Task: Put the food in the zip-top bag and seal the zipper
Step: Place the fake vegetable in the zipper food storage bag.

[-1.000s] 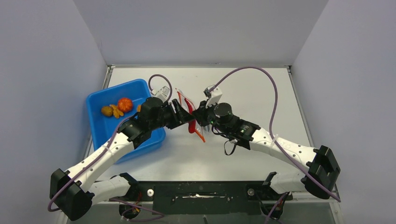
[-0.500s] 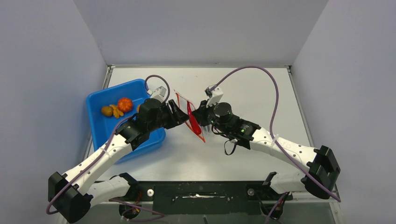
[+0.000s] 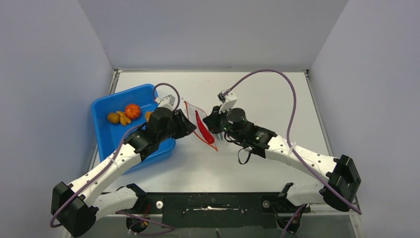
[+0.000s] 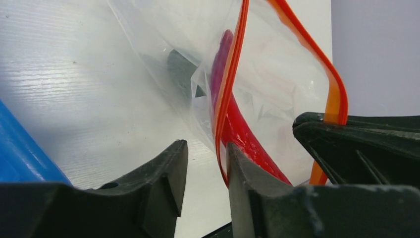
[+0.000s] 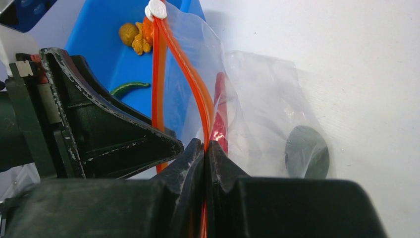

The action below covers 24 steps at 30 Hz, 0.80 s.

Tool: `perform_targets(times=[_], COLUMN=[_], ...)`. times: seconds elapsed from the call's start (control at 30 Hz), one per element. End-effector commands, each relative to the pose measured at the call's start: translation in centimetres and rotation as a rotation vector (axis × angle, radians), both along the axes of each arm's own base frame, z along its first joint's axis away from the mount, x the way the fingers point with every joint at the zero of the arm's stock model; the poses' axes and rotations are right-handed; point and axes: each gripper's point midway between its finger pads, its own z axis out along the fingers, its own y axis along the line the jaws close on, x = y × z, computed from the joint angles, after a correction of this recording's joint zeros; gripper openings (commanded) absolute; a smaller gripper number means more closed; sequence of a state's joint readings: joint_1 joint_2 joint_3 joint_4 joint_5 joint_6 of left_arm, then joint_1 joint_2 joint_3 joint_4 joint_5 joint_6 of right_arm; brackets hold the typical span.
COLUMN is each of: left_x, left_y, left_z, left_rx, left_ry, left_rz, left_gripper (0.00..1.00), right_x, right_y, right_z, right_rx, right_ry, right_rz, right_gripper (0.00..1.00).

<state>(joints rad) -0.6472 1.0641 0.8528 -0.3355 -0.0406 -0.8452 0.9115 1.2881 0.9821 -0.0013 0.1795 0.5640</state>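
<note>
The clear zip-top bag [image 3: 194, 115] hangs between my two grippers, its mouth partly spread. My right gripper [image 3: 212, 126] is shut on the red-orange zipper [image 5: 190, 84] at the mouth edge [image 5: 204, 144]. The red chili [image 3: 204, 131] and a dark green oval piece [image 5: 307, 151] lie inside the bag. My left gripper [image 3: 189, 125] is closing but still empty [image 4: 205, 146]; the zipper's other strip [image 4: 230, 74] runs just inside its right finger. The orange fruit [image 3: 132, 110] and yellow-brown lumps [image 3: 119, 118] sit in the tray.
The blue tray [image 3: 106, 136] stands at the left, partly under my left arm. A slim green pepper [image 5: 130, 88] also lies in it. A white slider tab [image 5: 157, 9] sits at the zipper's far end. The table's walls rise at back and sides.
My left gripper has shifted a little to the left at the bag's mouth and is closing. The red chili stays inside the bag. My right gripper has held its grip, barely moving.
</note>
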Motion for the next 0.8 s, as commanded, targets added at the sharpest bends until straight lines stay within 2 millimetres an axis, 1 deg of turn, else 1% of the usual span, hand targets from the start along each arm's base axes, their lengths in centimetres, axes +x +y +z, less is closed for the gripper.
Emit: perform_targets(times=[0.0,0.1,0.17,0.3,0.4,0.53,0.6,0.7,0.77], left_x=[1.3,1.2,1.1,0.4,0.1,0.1,0.1,0.1,0.3], left_y=[-0.9,-1.2,-1.4,-2.1,-2.7,-3.0,-3.2,-3.8,-4.2], left_z=[2.9,3.7,4.3,5.7,6.5,6.8,7.1,7.6,7.4], left_rx=[-0.064,-0.081,-0.106,-0.18,-0.217,-0.227,-0.24,-0.263,-0.263], left_ry=[-0.099,-0.109,-0.118,-0.129,-0.129,-0.13,-0.135,-0.147,-0.152], left_rz=[-0.003,-0.016,-0.022,-0.052,-0.078,-0.093,-0.1,-0.125,-0.145], left_gripper=[0.29,0.08,0.01,0.0,0.0,0.0,0.0,0.0,0.0], right_x=[0.0,0.1,0.6,1.6,2.3,3.1,3.3,3.0,2.8], right_y=[0.6,0.2,-0.5,-2.4,-3.7,-5.8,-6.9,-7.8,-8.2], right_z=[3.8,3.6,3.2,2.1,2.1,2.9,3.7,5.3,6.2], right_rx=[0.088,0.074,0.05,0.011,0.013,-0.004,-0.012,-0.01,-0.001], right_ry=[-0.054,-0.052,-0.055,-0.066,-0.059,-0.071,-0.084,-0.107,-0.124], right_rz=[0.004,-0.013,-0.055,-0.125,-0.159,-0.216,-0.247,-0.26,-0.26], right_gripper=[0.0,0.0,0.0,0.0,0.0,0.0,0.0,0.0,0.0])
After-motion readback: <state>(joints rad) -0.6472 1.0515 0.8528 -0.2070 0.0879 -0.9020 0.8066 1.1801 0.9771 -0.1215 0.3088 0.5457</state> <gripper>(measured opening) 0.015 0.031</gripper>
